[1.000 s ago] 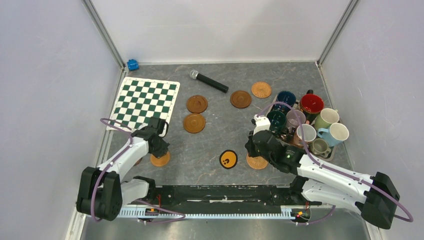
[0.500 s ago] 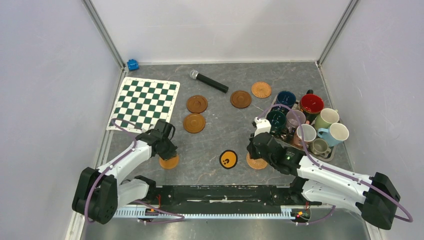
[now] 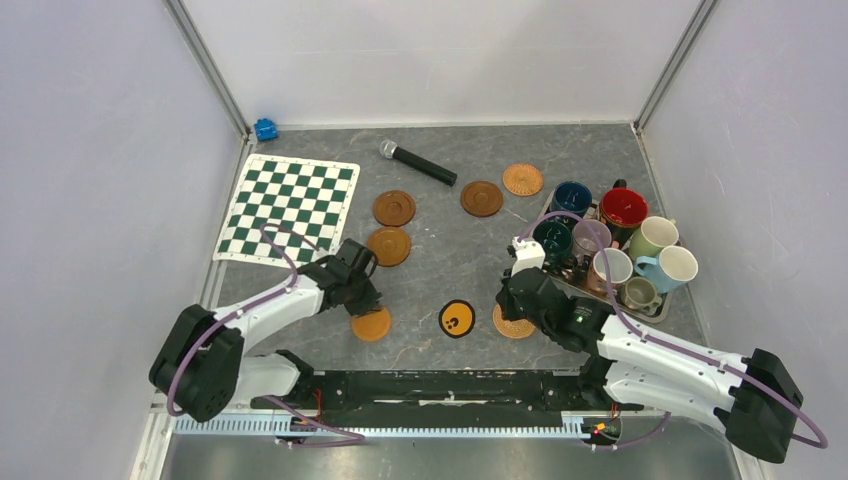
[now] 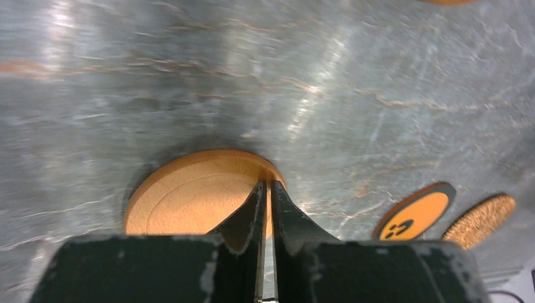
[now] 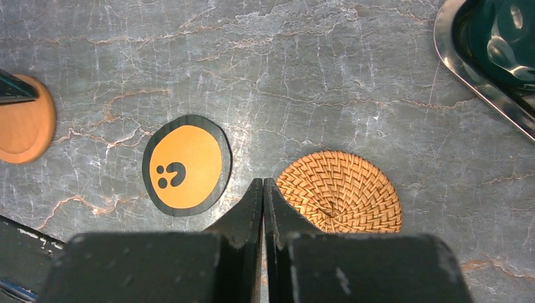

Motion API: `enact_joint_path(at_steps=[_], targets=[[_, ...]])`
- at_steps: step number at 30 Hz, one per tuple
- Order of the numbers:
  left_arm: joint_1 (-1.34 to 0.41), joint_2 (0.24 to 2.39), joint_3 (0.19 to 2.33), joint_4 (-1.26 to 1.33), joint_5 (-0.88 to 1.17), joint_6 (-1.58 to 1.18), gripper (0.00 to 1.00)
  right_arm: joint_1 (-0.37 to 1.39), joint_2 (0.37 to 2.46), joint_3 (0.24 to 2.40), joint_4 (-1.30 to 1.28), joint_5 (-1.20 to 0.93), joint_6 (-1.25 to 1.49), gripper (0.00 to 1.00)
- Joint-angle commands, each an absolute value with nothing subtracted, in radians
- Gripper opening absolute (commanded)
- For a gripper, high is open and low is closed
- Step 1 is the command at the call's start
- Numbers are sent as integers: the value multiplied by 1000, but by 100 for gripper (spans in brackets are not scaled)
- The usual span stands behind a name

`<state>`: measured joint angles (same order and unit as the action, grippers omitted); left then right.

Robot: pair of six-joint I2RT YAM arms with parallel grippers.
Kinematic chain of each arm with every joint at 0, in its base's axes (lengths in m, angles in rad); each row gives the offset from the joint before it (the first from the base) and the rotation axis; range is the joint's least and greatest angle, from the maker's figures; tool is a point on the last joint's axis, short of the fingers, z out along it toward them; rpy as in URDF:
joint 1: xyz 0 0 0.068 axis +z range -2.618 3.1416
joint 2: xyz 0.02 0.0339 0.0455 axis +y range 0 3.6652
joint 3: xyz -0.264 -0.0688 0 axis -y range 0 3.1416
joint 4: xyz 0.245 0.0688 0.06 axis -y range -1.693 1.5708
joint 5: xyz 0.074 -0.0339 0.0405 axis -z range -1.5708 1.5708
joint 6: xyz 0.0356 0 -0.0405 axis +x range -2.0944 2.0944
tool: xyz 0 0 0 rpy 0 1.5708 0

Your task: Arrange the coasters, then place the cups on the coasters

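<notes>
My left gripper (image 3: 362,306) is shut, its tips (image 4: 266,186) resting on the right edge of the plain orange coaster (image 3: 372,325) (image 4: 189,199). My right gripper (image 3: 501,301) (image 5: 263,184) is shut and empty, low between the black coaster with the yellow mark (image 3: 457,319) (image 5: 186,165) and a woven coaster (image 3: 514,326) (image 5: 340,189). Three brown grooved coasters (image 3: 394,208) (image 3: 388,246) (image 3: 482,198) and another woven one (image 3: 523,179) lie further back. Several cups stand bunched on a metal tray (image 5: 479,82) at the right, among them the dark green (image 3: 552,240), red-inside (image 3: 623,208) and light blue (image 3: 672,267).
A black microphone (image 3: 417,163) lies at the back centre. The green-and-white chequered mat (image 3: 290,205) covers the back left, with a small blue object (image 3: 265,129) in the corner behind it. Walls enclose the table on three sides.
My left gripper has slid the orange coaster to the right along the near edge, toward the black coaster. The right arm has hardly moved.
</notes>
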<state>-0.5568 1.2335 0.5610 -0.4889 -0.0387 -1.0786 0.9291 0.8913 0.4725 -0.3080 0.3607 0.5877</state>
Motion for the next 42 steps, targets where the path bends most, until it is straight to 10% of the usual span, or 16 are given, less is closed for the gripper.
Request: enact_joint_path(at_steps=[1,20,25,29,42], targets=[[-616,1315,575,-388,44,-1090,12,927,885,473,-289,385,595,0],[-697,1306,687,-298,89,-976,25,927,894,492,-289,394,586,0],[-694,1241,821,-530,-166,-892,51,927,891,513,-290,394,572,0],[-672,1219,917,-735,-440,-914,49,926,898,537,-292,394,549,0],[-139,1044,767,-878,-570,-1107,54,927,915,549,-277,357,536,0]])
